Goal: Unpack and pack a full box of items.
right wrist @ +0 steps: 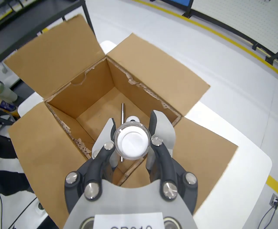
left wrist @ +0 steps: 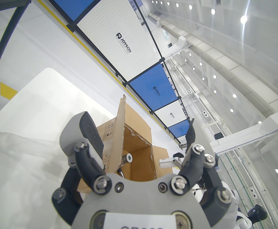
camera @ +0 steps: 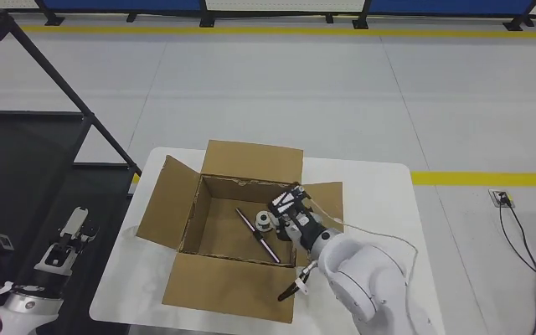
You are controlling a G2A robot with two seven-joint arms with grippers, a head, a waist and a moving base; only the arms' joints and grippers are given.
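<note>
Clamping a clear white-lidded jar (right wrist: 132, 142) over the nearly emptied box (right wrist: 139, 71), where a metal rod (right wrist: 122, 112) and small spool (right wrist: 133, 118) are lying, the right gripper (right wrist: 133, 121) is seemingly working mid-task, while the left gripper (left wrist: 139, 123) is hanging wide open.

A white desk (camera: 377, 191) with rounded corners stands on a pale grey floor (camera: 276, 84). A yellow line (camera: 251, 31) runs along the far side of the floor, below blue panels (left wrist: 155, 89) and white perforated panels (left wrist: 117, 45) set in black frames. A black metal frame (camera: 86, 119) stands beside the desk. A floor socket (camera: 500, 198) lies well apart from the desk. Ceiling lights (left wrist: 243, 19) shine overhead.
</note>
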